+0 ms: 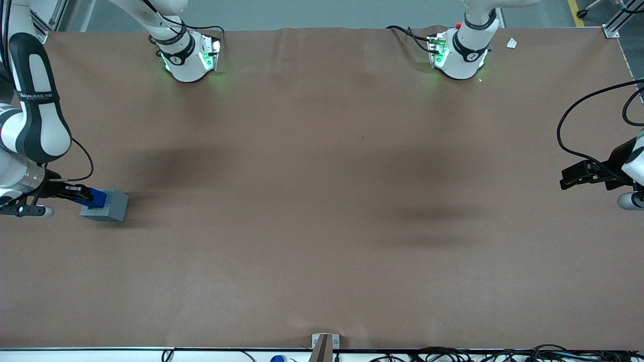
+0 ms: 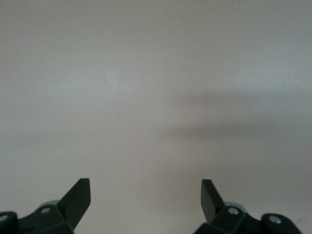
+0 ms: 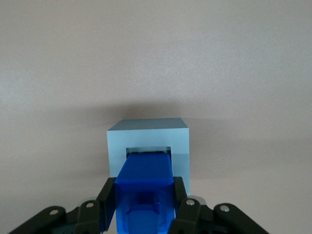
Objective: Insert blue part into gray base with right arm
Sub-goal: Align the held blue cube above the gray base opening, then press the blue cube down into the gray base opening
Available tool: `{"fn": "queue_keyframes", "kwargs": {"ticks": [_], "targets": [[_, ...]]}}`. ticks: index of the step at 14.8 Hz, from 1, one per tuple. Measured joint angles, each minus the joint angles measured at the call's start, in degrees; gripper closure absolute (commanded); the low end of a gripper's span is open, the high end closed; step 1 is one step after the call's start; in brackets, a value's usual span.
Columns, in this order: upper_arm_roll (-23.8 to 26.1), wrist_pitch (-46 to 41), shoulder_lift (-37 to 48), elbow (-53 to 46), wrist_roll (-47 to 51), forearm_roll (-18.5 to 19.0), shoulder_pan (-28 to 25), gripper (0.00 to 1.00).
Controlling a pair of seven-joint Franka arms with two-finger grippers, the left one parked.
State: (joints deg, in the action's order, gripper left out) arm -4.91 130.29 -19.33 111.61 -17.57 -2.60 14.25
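Sitting w/ its lower end at the mouth of the recess, the blue part [image 3: 144, 187] looks lined up over the gray base [image 3: 148, 139] but not yet seated (most of its body is clear above the top face). Gripper [image 3: 144, 207] hangs directly above the base, fingers [image 3: 108, 202] clamped on the blue part's sides. Base rests on the brown tabletop [image 1: 322, 201], toward the working arm's end. Left to do, prob.: push down, release.

Blue part [image 3: 145, 187] entering gray base [image 3: 147, 134].
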Motion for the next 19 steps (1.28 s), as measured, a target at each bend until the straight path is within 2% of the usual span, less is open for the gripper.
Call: {"fn": "queue_keyframes", "kwargs": {"ticks": [19], "targets": [[0.22,1.39,-0.5,-0.03,-0.96,-0.04,0.01,0.69]]}}
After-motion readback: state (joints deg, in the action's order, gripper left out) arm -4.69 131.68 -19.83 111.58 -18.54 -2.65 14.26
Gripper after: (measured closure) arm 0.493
